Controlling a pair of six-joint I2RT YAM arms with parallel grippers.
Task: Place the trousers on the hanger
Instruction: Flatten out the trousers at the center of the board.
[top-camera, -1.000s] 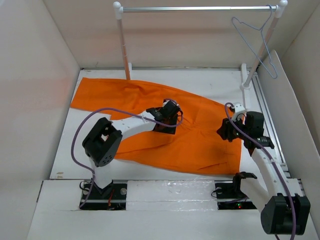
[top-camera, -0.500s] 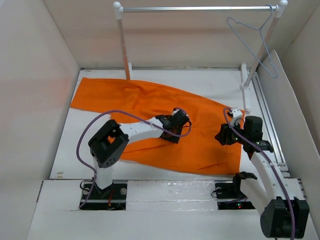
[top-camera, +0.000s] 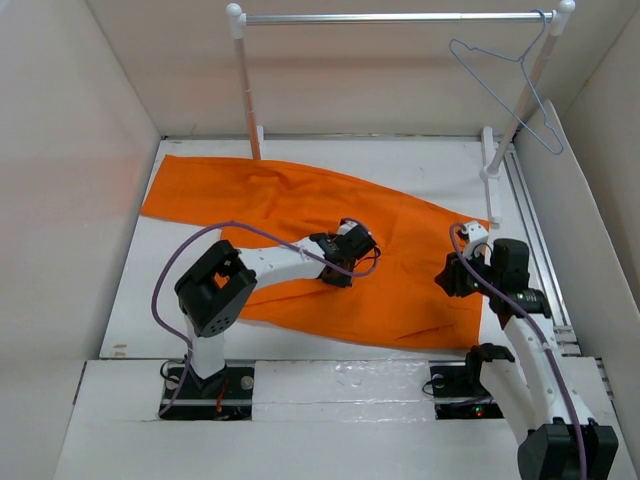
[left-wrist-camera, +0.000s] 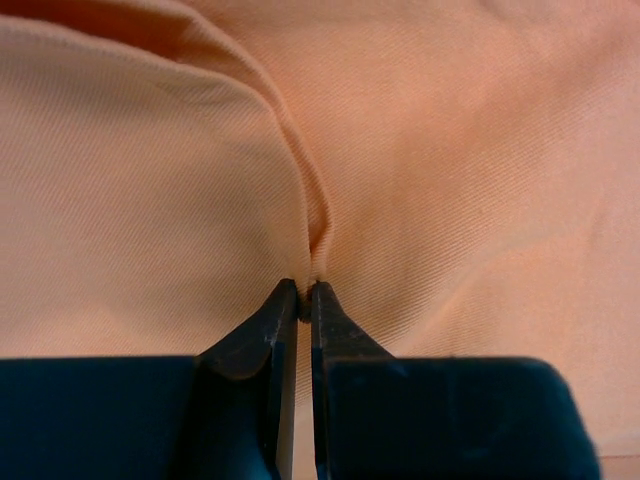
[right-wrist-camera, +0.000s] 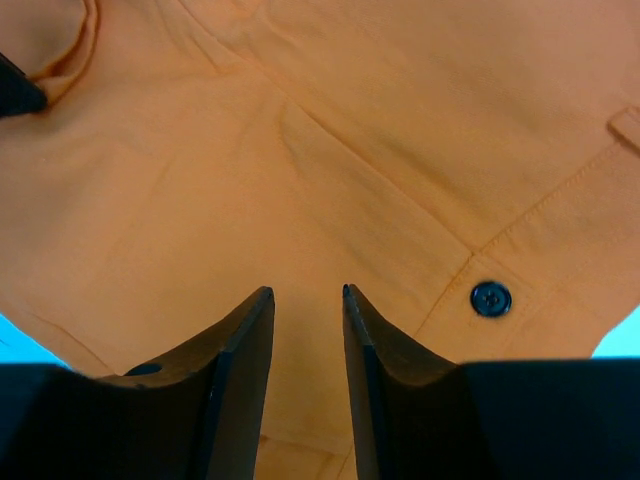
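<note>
The orange trousers (top-camera: 290, 200) lie spread flat across the table. My left gripper (top-camera: 345, 262) is down on their middle and shut on a small pinched ridge of the cloth (left-wrist-camera: 312, 225), which rises between its fingertips in the left wrist view, gripper (left-wrist-camera: 306, 290). At the right end of the trousers, my right gripper (top-camera: 452, 277) hovers close over the waistband. In its wrist view the gripper (right-wrist-camera: 305, 292) is open, with flat cloth below it and the dark button (right-wrist-camera: 490, 298) just to its right. The hanger (top-camera: 505, 85) hangs from the right end of the rail.
A white-posted metal rail (top-camera: 400, 17) spans the back of the table, with its posts at the back left (top-camera: 245, 90) and back right (top-camera: 520, 100). White walls enclose the table on the left, back and right. Bare white table (top-camera: 150, 290) shows in front of the trousers.
My left gripper moved slightly toward the front of the table and closed on a fold of cloth. My right gripper drew nearer and lower and its jaws narrowed. The hanger swung a little.
</note>
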